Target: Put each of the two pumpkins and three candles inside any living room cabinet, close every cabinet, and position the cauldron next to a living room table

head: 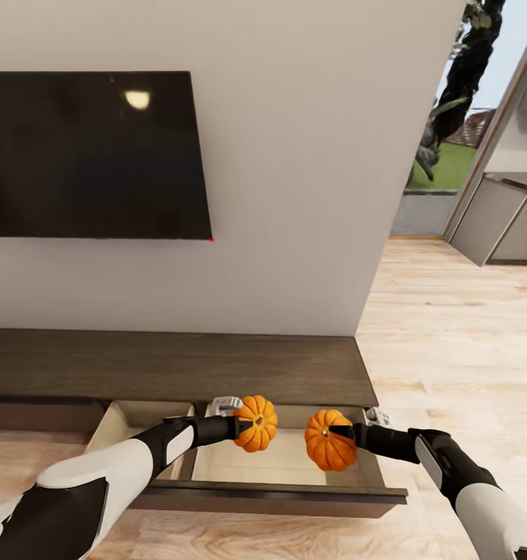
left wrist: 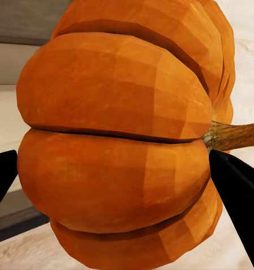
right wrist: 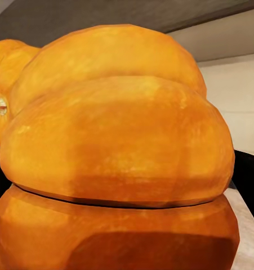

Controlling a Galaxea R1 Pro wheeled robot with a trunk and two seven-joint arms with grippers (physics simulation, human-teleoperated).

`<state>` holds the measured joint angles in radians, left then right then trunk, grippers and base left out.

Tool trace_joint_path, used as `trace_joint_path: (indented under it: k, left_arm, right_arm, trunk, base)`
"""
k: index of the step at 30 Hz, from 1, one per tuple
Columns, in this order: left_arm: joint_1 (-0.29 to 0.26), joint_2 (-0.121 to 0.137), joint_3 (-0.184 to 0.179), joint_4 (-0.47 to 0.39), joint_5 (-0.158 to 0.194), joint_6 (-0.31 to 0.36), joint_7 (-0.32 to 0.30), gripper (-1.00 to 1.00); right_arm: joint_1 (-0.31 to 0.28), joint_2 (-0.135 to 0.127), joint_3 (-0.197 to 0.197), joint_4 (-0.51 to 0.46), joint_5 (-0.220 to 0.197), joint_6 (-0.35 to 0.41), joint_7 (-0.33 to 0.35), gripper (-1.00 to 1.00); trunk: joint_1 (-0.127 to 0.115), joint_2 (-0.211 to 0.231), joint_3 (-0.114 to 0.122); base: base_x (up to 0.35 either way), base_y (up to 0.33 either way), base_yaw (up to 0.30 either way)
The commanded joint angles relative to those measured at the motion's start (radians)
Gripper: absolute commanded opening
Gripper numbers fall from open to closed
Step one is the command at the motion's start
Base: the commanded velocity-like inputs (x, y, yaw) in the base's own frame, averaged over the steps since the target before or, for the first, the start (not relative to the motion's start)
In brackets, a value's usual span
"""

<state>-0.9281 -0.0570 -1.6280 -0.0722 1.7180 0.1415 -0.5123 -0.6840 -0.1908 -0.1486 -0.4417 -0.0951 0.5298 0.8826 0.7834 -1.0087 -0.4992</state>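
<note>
Lower centre of head view: left end effector (head: 246, 425) grips left pumpkin (head: 257, 422); right end effector (head: 342, 435) grips right pumpkin (head: 328, 441). Both pumpkins hang over the open drawer (head: 279, 463) of the dark-brown cabinet (head: 177, 365). Black TV (head: 92, 154) at upper left, on the wall.

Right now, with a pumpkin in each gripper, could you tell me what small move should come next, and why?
Probably lower both pumpkins, left and right, into the open drawer and release: each gripper holds one above its pale inside.
</note>
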Motion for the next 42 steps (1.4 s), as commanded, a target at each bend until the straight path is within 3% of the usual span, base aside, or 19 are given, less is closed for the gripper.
trace_joint_path:
  k: [1, 42]
  left_arm:
    - [0.0, 0.001, 0.0, 0.001, 0.0, 0.0, 0.001, -1.0]
    - [0.031, 0.035, -0.001, 0.002, 0.0, -0.001, 0.034, -1.0]
  right_arm:
    - [0.0, 0.0, 0.0, 0.001, -0.002, 0.001, -0.001, -1.0]
    - [-0.006, 0.001, 0.001, 0.008, 0.009, -0.065, -0.014, -1.0]
  trunk:
    - [0.004, -0.007, -0.003]
    - [0.161, -0.294, -0.132]
  base:
    - [0.0, 0.0, 0.0]
    - [0.017, 0.005, 0.0]
